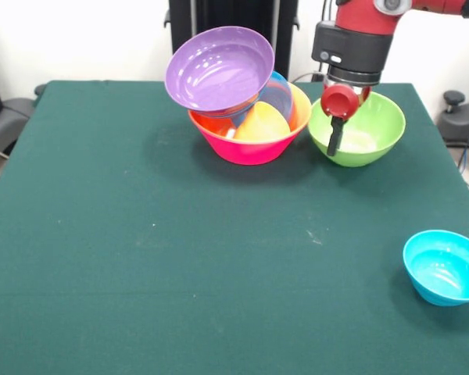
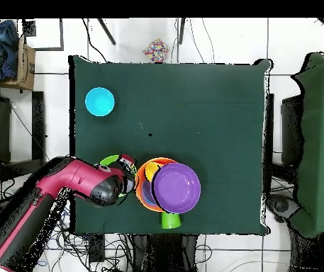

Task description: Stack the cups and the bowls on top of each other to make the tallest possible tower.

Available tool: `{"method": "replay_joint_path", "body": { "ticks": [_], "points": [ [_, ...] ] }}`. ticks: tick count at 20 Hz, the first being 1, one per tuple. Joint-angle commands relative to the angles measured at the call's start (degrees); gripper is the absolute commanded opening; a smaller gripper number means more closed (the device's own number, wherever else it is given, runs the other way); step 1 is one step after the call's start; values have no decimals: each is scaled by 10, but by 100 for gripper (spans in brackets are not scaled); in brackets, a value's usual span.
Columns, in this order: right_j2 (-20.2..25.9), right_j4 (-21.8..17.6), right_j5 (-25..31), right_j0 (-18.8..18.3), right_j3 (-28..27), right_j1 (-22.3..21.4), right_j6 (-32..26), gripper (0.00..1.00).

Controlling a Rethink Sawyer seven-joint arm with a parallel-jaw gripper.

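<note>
Green and glossy, the medium bowl (image 1: 358, 129) sits at the table's (image 1: 180, 234) far right, and your gripper (image 1: 335, 134) hangs right over its left half; whether its jaws are apart or together cannot be told. Just left of it, the tower (image 1: 242, 98) leans, purple bowl (image 1: 219, 69) tilted on top of the pink bowl (image 1: 250, 147). A small blue bowl (image 1: 445, 267) lies well apart, near right.
</note>
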Motion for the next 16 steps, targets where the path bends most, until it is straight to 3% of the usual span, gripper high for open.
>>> {"method": "replay_joint_path", "body": {
  "ticks": [1, 9, 16],
  "points": [
    [110, -4, 18, 2, -62, 30, -77, 0],
    [103, -22, -15, 3, -62, 14, -38, 0],
    [74, -59, -87, 12, -70, -19, 73, 0]
  ]
}}
